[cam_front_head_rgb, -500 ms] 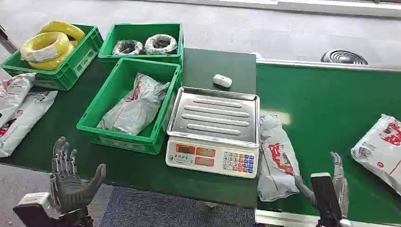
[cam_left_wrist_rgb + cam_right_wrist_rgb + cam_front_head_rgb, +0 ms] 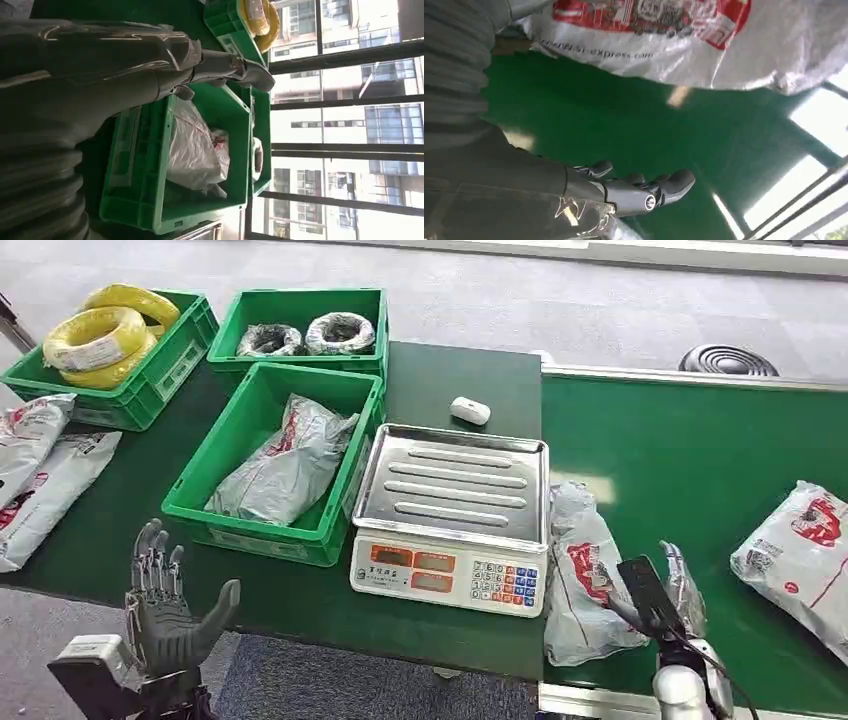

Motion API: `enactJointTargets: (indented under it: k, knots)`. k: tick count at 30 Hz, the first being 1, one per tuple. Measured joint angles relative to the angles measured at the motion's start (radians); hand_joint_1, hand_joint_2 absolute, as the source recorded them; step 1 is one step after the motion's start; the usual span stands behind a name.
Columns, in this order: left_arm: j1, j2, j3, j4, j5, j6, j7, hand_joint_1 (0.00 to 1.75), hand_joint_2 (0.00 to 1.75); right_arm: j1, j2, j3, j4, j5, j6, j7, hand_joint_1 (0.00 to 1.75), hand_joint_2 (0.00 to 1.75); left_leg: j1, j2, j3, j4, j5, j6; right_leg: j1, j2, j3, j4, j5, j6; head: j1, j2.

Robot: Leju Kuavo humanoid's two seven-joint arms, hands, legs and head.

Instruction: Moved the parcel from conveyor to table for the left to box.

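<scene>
A grey parcel with red print (image 2: 590, 575) lies on the green conveyor belt (image 2: 690, 460), against the right side of the scale. My right hand (image 2: 672, 598) hovers just to its right, fingers stretched out and holding nothing. In the right wrist view the parcel (image 2: 664, 35) lies across from my right hand (image 2: 634, 192), with bare belt between them. My left hand (image 2: 165, 605) is raised in front of the table's near edge, fingers spread and empty. From the left wrist, the left hand (image 2: 150, 55) points at the green box (image 2: 135, 165) that holds a parcel (image 2: 195, 150).
An electronic scale (image 2: 455, 515) stands between the green box (image 2: 240, 525) and the belt. A second parcel (image 2: 800, 555) lies on the belt at far right. Two green crates (image 2: 160, 375) (image 2: 370, 310) hold cable coils. More parcels (image 2: 40, 465) lie at the table's left edge. A small white device (image 2: 470, 410) sits behind the scale.
My right hand has moved forward and left, closer to the parcel beside the scale. My left hand has moved a little to the right. The far-right parcel has shifted slightly left.
</scene>
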Motion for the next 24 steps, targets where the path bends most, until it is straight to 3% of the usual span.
enactJointTargets:
  k: [11, 12, 13, 24]
  knots:
    - [-0.02, 0.002, -0.007, 0.007, -0.007, -0.004, 0.003, 0.0, 1.75, -0.193, 0.0, 0.113, 0.336, 0.128, 0.06, 0.019, 0.0, 1.75, 0.0, 0.0, 0.0, 0.0, 0.0, 0.0, 0.0, 0.0, 0.0, 0.0, 0.0, 0.0, 0.0, 0.0]
    - [-0.022, 0.002, -0.007, 0.008, -0.008, -0.004, 0.003, 0.0, 1.75, -0.203, 0.0, 0.121, 0.351, 0.131, 0.071, 0.011, 1.4, 1.75, 0.0, 0.0, 0.0, 0.0, 0.0, 0.0, 0.0, 0.0, 0.0, 0.0, 0.0, 0.0, 0.0, 0.0]
    - [-0.024, 0.002, -0.007, 0.009, -0.008, -0.004, 0.003, 0.0, 1.75, -0.214, -0.001, 0.127, 0.368, 0.132, 0.087, -0.003, 1.69, 1.75, 0.0, 0.0, 0.001, 0.0, 0.0, 0.0, 0.0, 0.001, 0.0, 0.0, 0.0, 0.0, 0.0, 0.0]
    - [-0.028, 0.003, -0.006, 0.029, -0.007, 0.003, 0.0, 0.0, 1.75, -0.281, -0.004, 0.17, 0.464, 0.135, 0.125, -0.041, 1.75, 1.75, 0.0, 0.001, 0.003, 0.0, 0.0, 0.0, 0.0, 0.001, 0.001, 0.0, 0.001, -0.001, 0.0, 0.0]
